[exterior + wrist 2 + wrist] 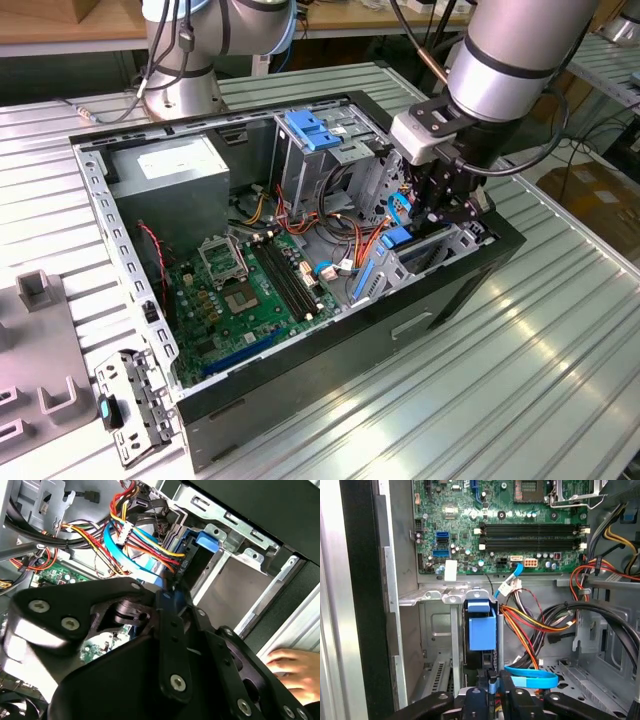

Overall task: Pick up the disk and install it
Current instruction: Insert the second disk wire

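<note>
Looking at gripper (491, 685) clenched on the blue edge of the disk (481, 630), on edge in the metal bay (432, 597) straight ahead of the fingertips. Probably partly seated; can't tell how deep.

Risks, judging from here:
- Could jam or bend a rail if pushed tilted.
- Could snag the wire bundle (530, 620) or the blue flat cable (532, 680), both just beside the fingers.
- Watch the person's hand (292, 667) on the case side, behind the gripper.
</note>
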Robot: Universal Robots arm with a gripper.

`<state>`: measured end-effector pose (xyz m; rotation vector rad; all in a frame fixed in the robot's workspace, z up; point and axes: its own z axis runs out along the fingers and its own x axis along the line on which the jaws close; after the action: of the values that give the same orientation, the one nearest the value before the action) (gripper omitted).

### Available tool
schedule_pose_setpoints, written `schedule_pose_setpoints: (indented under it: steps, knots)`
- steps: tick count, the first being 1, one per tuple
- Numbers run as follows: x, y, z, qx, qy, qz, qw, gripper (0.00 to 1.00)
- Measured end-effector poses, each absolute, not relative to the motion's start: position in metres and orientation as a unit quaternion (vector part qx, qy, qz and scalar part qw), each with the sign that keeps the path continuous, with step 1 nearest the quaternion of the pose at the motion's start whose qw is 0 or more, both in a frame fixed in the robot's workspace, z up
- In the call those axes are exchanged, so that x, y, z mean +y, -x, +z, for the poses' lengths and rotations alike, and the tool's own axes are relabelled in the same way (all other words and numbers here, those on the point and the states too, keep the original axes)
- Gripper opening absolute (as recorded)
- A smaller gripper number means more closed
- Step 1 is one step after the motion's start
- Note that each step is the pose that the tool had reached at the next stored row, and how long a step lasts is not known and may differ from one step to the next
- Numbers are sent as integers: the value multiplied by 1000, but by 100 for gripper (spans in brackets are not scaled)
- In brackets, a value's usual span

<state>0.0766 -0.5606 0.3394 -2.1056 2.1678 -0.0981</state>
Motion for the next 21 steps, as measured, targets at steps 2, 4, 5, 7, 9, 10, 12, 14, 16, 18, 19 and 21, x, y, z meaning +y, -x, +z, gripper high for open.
schedule_pose_setpoints:
  steps: [2, 4, 5, 7, 9, 10, 12, 14, 16, 18, 19, 21]
  knots:
    - [-561, -77, 342, 716, 695, -32, 59, 24]
    - [-560, -77, 347, 716, 695, -33, 59, 24]
    - [-560, -77, 349, 716, 695, -33, 59, 24]
    - [-560, -77, 355, 716, 695, -33, 58, 24]
    - [-560, -77, 356, 716, 695, -33, 58, 24]
    - [-560, -77, 356, 716, 695, -33, 58, 24]
    - [-560, -77, 356, 716, 695, -33, 58, 16]
    - [-560, -77, 356, 716, 695, -33, 58, 11]
    - [-560, -77, 356, 716, 695, -33, 58, 11]
    - [-560, -77, 356, 716, 695, -33, 58, 11]
    - [-560, -77, 356, 716, 695, -33, 58, 11]
    - [-560, -77, 356, 716, 695, -33, 58, 11]
